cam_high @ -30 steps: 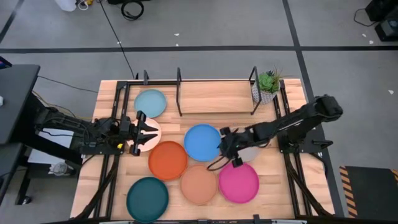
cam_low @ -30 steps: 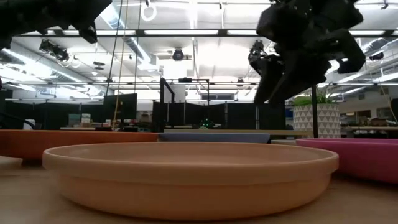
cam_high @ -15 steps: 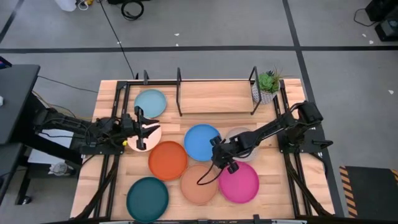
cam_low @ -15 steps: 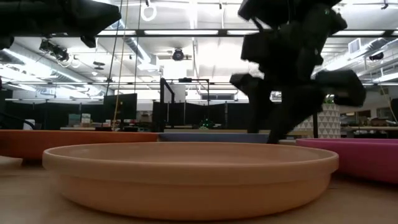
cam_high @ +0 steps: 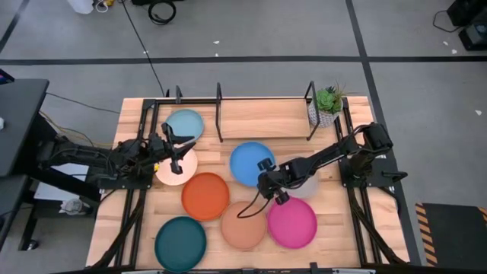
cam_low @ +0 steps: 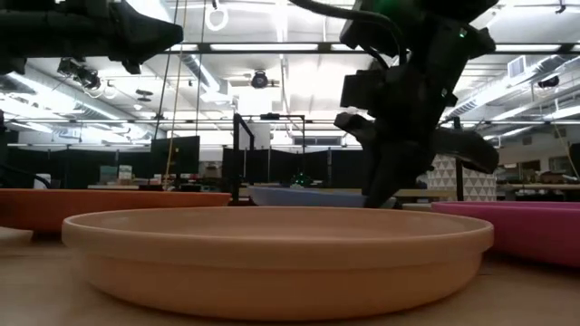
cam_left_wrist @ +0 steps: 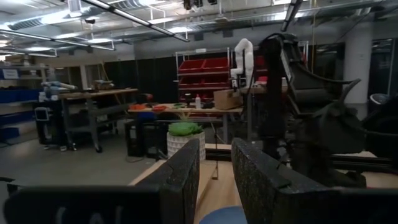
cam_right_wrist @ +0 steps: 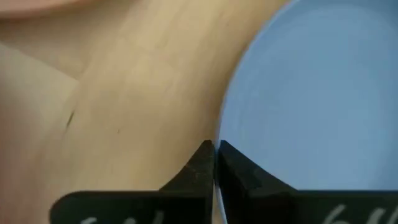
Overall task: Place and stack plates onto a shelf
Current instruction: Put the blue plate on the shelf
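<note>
The blue plate (cam_high: pixel 251 161) lies mid-table with my right gripper (cam_high: pixel 264 183) shut on its near right rim. Around it lie the orange (cam_high: pixel 205 195), peach (cam_high: pixel 243 226), pink (cam_high: pixel 292 222), teal (cam_high: pixel 180 242) and grey (cam_high: pixel 306 185) plates, flat on the table. The light blue plate (cam_high: pixel 185 125) lies on the table left of the shelf (cam_high: pixel 220 114). My left gripper (cam_high: pixel 176 147) hovers open above a pale pink plate (cam_high: pixel 172 169), with nothing between its fingers (cam_left_wrist: pixel 183 177). My right gripper pinches the blue plate's rim (cam_right_wrist: pixel 219 134) at its near right side, one finger inside the plate and one outside. The fingers come from above, slanting in from the table's right. In the low view the plate (cam_low: pixel 304 196) looks tilted and partly raised off the table.
A potted plant (cam_high: pixel 328 104) stands at the shelf's right end. The shelf's upright posts (cam_high: pixel 310 110) rise along the far edge. A dark cable (cam_high: pixel 247 209) trails from my right gripper over the peach plate. The shelf's single board shows bare wood.
My right gripper has gone toward the table's left, come down at the blue plate's near right rim and taken hold of it. The plate has shifted toward the far edge and tipped up. My left gripper has drifted toward the far edge.
</note>
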Action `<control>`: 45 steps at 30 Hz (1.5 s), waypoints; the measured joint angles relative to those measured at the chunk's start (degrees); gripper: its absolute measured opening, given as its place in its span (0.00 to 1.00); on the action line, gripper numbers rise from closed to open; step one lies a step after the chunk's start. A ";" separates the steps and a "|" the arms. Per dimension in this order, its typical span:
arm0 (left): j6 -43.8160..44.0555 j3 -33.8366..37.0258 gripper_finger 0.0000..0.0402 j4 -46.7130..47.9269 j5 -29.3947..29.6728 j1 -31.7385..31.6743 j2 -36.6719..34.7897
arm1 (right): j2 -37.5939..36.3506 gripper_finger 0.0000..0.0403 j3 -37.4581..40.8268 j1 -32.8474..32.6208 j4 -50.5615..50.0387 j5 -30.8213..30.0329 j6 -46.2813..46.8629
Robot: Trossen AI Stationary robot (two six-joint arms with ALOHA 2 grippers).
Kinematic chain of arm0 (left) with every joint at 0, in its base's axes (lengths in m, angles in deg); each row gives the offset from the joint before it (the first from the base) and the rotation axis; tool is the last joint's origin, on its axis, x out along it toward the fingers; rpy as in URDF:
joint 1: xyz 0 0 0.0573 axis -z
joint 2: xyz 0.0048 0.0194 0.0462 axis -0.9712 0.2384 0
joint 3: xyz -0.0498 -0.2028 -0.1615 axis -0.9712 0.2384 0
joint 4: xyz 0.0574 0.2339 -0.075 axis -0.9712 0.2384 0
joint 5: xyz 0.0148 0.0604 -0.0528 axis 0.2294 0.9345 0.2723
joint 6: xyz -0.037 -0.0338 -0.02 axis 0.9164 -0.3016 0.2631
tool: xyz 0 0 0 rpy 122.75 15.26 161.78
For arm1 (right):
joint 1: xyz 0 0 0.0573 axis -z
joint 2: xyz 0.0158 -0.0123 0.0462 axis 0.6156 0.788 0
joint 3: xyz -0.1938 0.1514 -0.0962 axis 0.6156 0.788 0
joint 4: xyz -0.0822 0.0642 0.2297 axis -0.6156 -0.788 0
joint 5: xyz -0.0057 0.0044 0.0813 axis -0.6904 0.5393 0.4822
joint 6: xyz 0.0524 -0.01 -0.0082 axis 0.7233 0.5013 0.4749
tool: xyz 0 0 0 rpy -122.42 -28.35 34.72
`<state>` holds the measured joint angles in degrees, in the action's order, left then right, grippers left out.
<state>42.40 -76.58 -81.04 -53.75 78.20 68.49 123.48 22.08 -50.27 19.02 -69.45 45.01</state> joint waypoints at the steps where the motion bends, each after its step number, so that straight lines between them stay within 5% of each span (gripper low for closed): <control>1: -0.02 0.00 0.25 0.00 -0.04 -0.10 0.00 | -0.26 0.03 0.04 -0.02 -0.39 -0.51 0.18; 20: -1.84 -0.02 0.25 0.13 -0.11 -0.32 0.59 | -16.89 0.05 0.08 2.78 -13.06 -1.96 3.56; 34: -1.49 -2.54 0.25 -2.69 -0.13 -0.32 9.79 | -16.97 0.06 0.11 24.74 -21.93 -3.07 5.19; 45: -2.94 -4.31 0.25 -2.42 -0.09 -0.32 15.12 | -16.97 0.06 0.70 35.53 -19.70 4.85 4.05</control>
<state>39.45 -80.89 -83.46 -53.83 77.88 83.61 106.50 22.78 -14.74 -0.68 -64.60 49.06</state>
